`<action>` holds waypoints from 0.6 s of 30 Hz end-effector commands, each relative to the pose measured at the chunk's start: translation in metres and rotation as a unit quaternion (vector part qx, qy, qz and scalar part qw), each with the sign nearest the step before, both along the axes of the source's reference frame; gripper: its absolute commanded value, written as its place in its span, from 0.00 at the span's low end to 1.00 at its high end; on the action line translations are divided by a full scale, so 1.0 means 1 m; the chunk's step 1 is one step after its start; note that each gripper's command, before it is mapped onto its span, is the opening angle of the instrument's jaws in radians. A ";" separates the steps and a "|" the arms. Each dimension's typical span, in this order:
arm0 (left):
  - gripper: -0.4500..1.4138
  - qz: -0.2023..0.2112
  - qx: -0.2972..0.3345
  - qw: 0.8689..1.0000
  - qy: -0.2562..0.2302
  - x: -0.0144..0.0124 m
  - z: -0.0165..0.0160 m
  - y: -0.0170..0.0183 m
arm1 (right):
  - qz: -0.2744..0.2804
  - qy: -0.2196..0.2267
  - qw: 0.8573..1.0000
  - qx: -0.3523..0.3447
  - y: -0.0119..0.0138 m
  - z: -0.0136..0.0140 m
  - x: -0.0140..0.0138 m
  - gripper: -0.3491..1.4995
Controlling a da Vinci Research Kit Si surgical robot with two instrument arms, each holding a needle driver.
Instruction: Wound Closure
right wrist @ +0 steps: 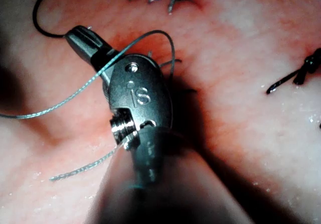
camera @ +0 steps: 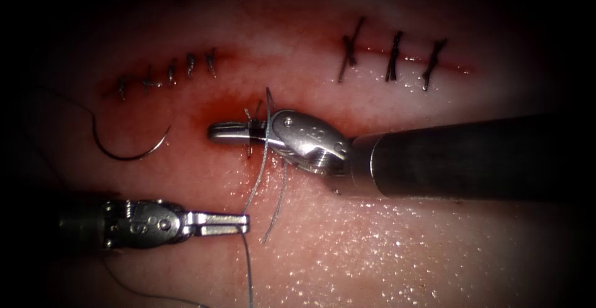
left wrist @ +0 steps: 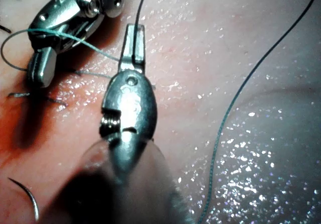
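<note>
Steel needle (camera: 133, 146) lies free on the tissue (camera: 403, 246) at the left, below the stitched cuts: stiff, thin and likely slippery, so best gripped on its curved body. The limp thread (camera: 261, 171) loops around the right tool (camera: 233, 131), jaws closed, empty; the left tool (camera: 239, 223) nearer clamps thread. The tissue looks wet and soft, with open room nearby.

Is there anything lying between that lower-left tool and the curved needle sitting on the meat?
Nothing visible does. The needle lies free on the tissue, left of the cut, with bare tissue between it and the left tool, whose jaws are shut on the thread.
</note>
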State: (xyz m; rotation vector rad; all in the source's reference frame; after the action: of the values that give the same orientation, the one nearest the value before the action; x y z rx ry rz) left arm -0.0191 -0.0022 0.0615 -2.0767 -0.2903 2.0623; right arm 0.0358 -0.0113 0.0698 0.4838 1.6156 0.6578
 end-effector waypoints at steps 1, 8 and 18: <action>0.00 -0.010 0.008 1.000 0.009 0.0000 0.0009 -0.0007 | 0.001 0.026 1.000 0.016 -0.0007 0.0000 0.0007 0.00; 0.00 -0.040 0.019 0.999 0.018 0.0023 0.0034 0.0000 | -0.027 0.133 0.989 0.066 -0.0013 -0.0006 0.0002 0.00; 0.00 -0.033 0.005 0.999 0.009 0.0034 0.0067 0.0011 | -0.150 0.180 0.969 0.072 -0.0012 -0.0012 -0.0004 0.00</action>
State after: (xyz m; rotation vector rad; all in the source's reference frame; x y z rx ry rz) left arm -0.0151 -0.0001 0.0678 -2.0334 -0.2197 2.0382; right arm 0.0350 -0.0122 0.0679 0.9892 1.7811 0.4589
